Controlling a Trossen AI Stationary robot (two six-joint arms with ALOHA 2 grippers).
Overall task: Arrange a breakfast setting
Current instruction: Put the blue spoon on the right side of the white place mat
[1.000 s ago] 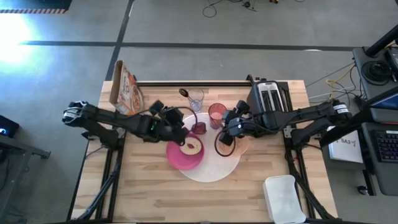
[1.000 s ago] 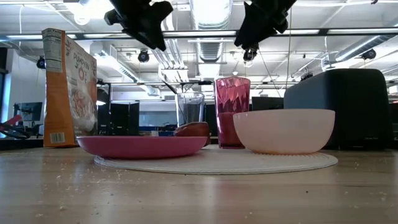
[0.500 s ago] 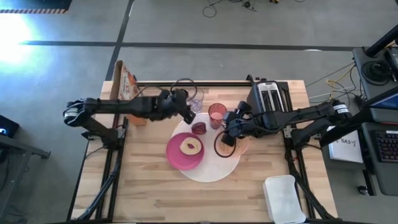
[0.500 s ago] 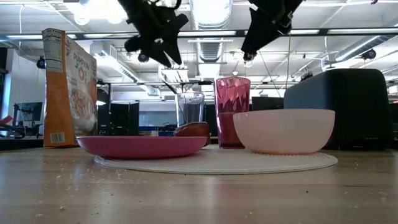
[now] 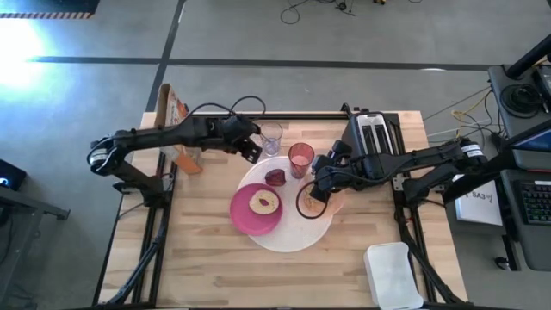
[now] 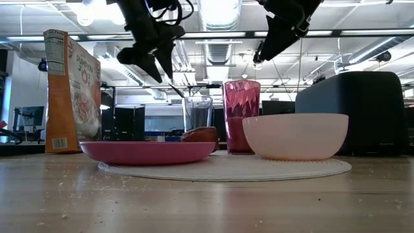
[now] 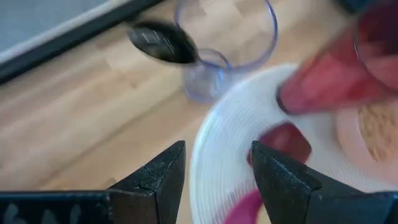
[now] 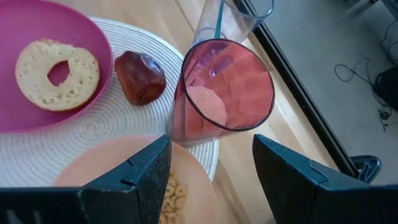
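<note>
Left gripper (image 5: 250,148) back beside small clear glass (image 5: 271,137)

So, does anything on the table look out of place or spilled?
Nothing is spilled or tipped. One oddity: a dark red pastry-like piece lies directly on the white mat, beside the magenta plate holding the bagel, not on it. Fine crumbs also dot the wooden table in the low view.

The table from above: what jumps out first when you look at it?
The bright magenta plate with a bagel half on it sits on the left side of the large white round mat in the middle of the table. Behind it stands the translucent pink cup, with the peach bowl of cereal to its right. Both open grippers hover above, the left gripper near the small clear glass.
</note>
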